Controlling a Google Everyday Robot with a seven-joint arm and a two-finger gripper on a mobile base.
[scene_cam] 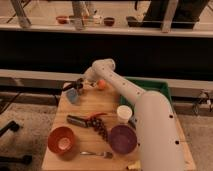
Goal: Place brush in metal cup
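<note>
My gripper (78,85) hangs at the far left of the wooden table, just above and slightly right of the small blue-grey metal cup (73,96). It is shut on the brush (68,87), a slim black stick that pokes out to the left over the cup's rim. The cup stands upright near the table's back left corner. My white arm reaches in from the lower right and hides the table's right side.
A red bowl (62,140), a silver fork (96,154) and a purple bowl (122,138) sit near the front. A dark tool with red parts (80,120) and a white cup (124,113) lie mid-table, and an orange ball (101,84) lies at the back edge. A green bin (157,89) stands right.
</note>
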